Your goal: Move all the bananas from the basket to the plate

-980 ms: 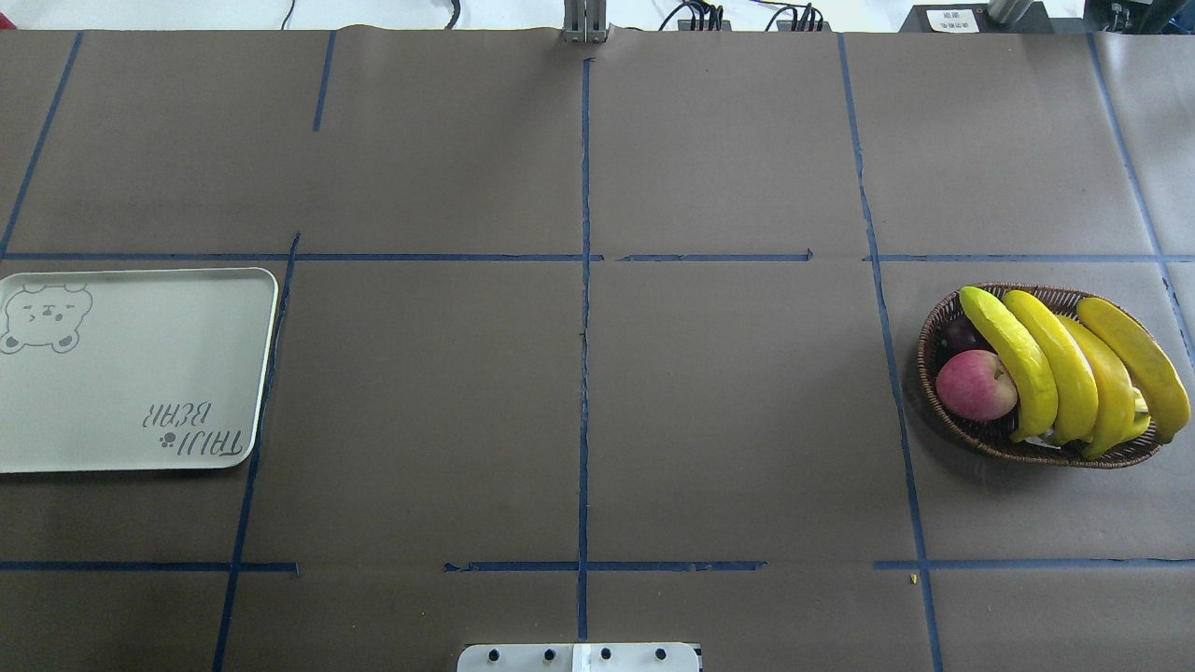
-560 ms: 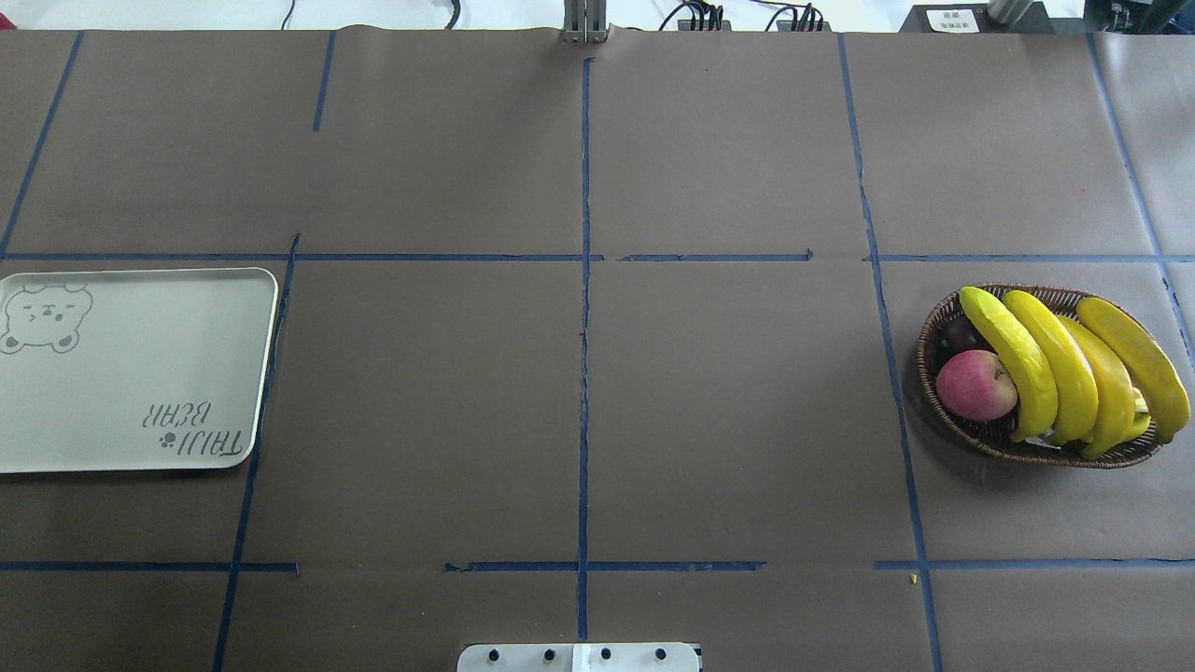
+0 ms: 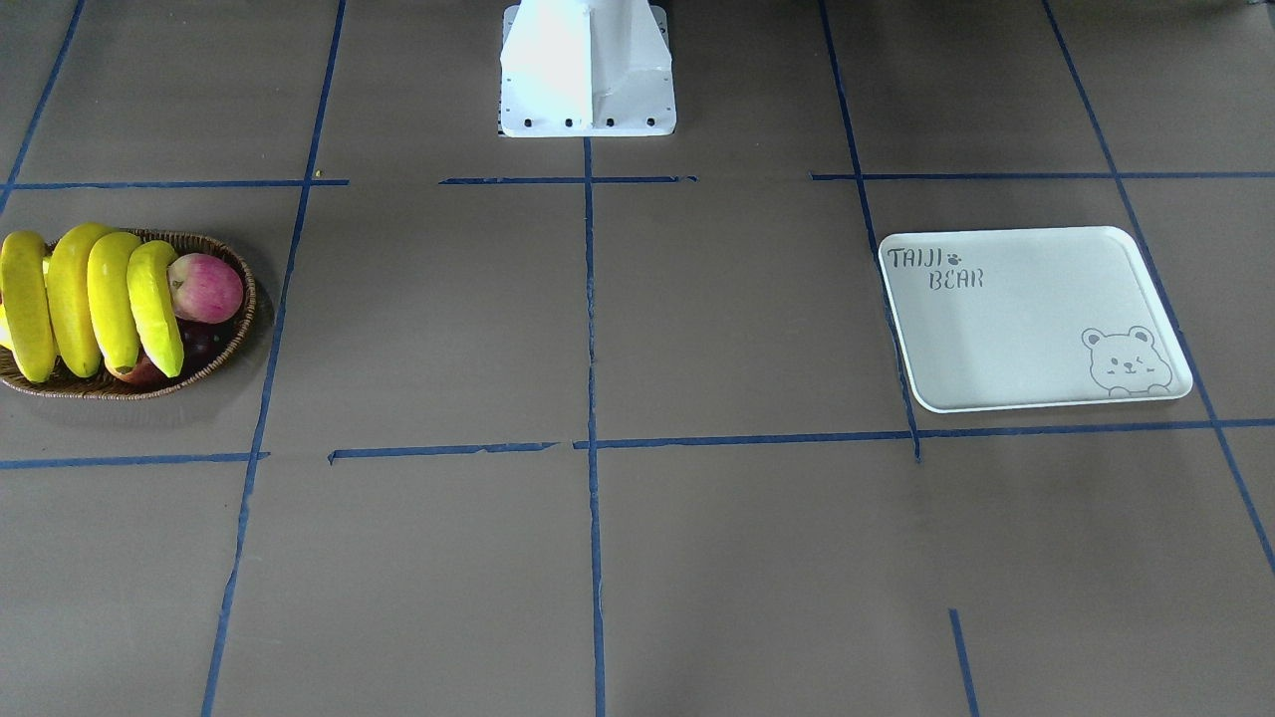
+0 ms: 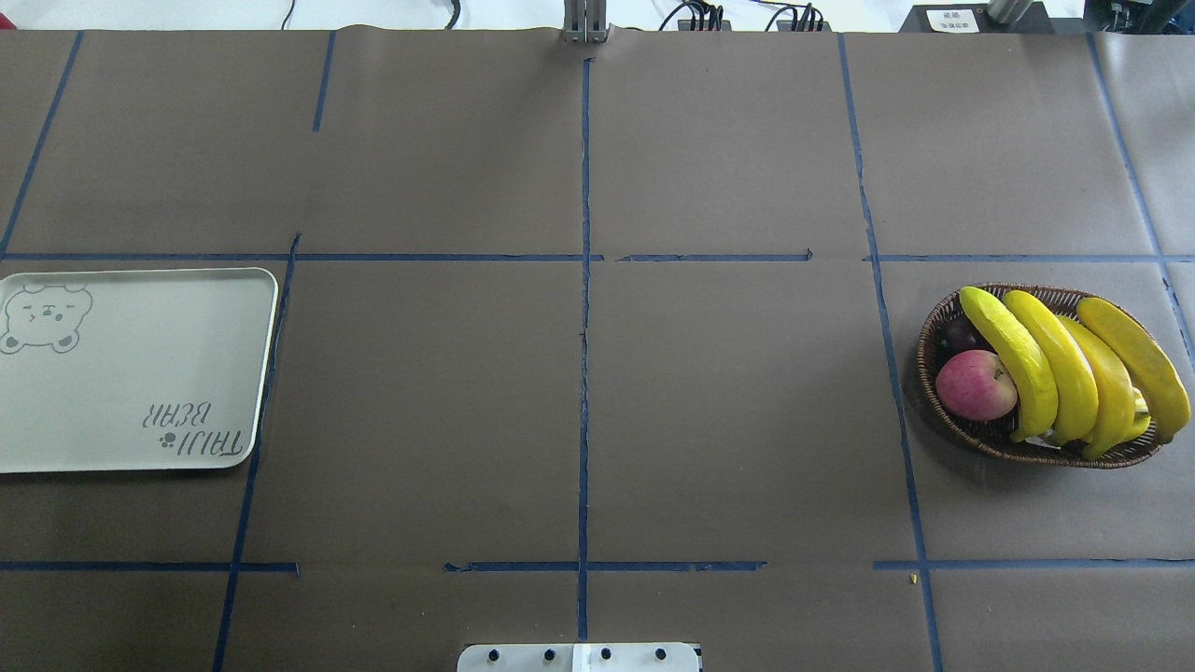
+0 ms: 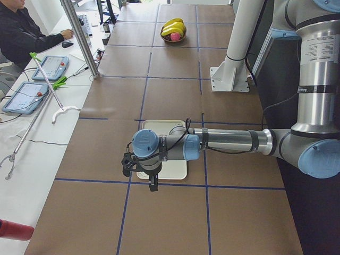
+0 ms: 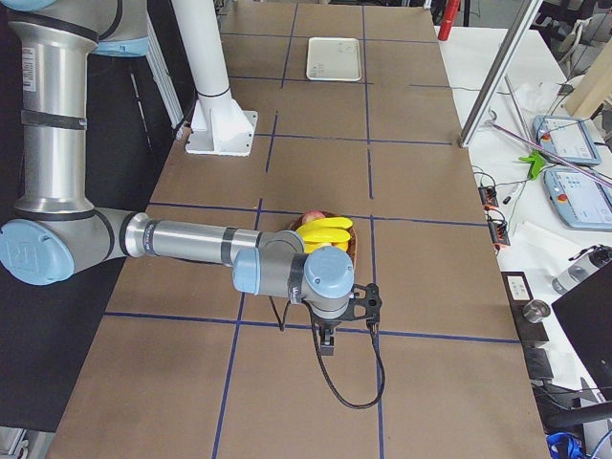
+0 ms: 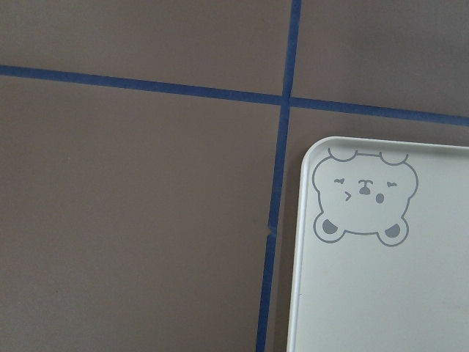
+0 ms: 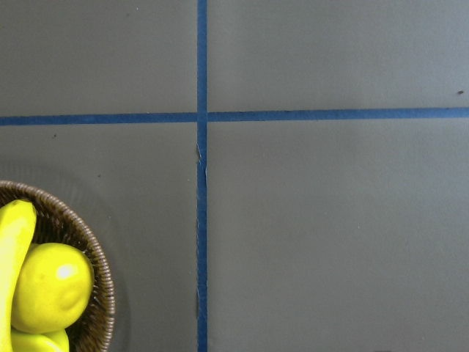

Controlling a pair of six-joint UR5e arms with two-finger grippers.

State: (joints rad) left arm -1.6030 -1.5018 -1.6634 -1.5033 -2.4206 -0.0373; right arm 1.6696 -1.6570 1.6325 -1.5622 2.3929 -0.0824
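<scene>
- Table (image 4: 728,420): brown paper cover, marked off with blue tape lines.
- Left arm (image 5: 228,141): reaches out level over the table. Its gripper (image 5: 153,181) hangs above the plate's outer end. I cannot tell whether the fingers are spread or closed.
- Right arm (image 6: 182,239): stretched out the same way. Its gripper (image 6: 327,341) hangs just beside the basket, and I cannot tell its state either.
- Plate (image 4: 131,373): lies flat at the robot's left end.
- Basket (image 4: 927,359): at the right end, well apart from the plate.
- Bananas (image 4: 1064,369): four, side by side across the basket.
- Apple (image 4: 976,385): red, in the basket, touching the nearest banana.
</scene>
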